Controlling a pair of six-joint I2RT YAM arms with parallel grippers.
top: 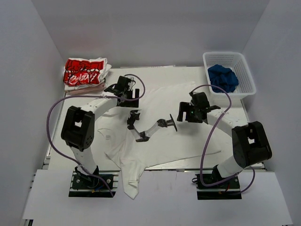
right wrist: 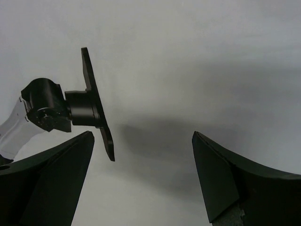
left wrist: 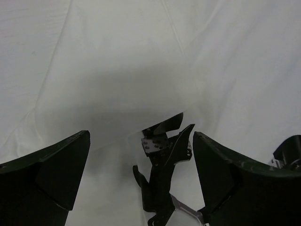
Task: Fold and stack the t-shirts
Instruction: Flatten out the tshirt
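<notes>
A large plain white t-shirt (top: 181,141) lies spread over the middle of the table, with one sleeve hanging over the near edge. A folded white t-shirt with a red-and-black print (top: 84,71) rests at the back left corner. My left gripper (top: 128,94) hovers over the far left part of the white shirt. In its wrist view it stands open (left wrist: 141,136), with a black bracket and white cloth (left wrist: 117,56) showing between its fingers. My right gripper (top: 187,113) is over the shirt's right half. It is open too (right wrist: 142,134) and holds nothing above the smooth cloth (right wrist: 188,56).
A black-and-white jointed stand (top: 146,129) lies on the shirt between the two grippers. Its black bracket (left wrist: 164,160) and its round plate (right wrist: 96,103) show in the wrist views. A white basket (top: 244,75) holding blue cloth (top: 223,77) stands at the back right.
</notes>
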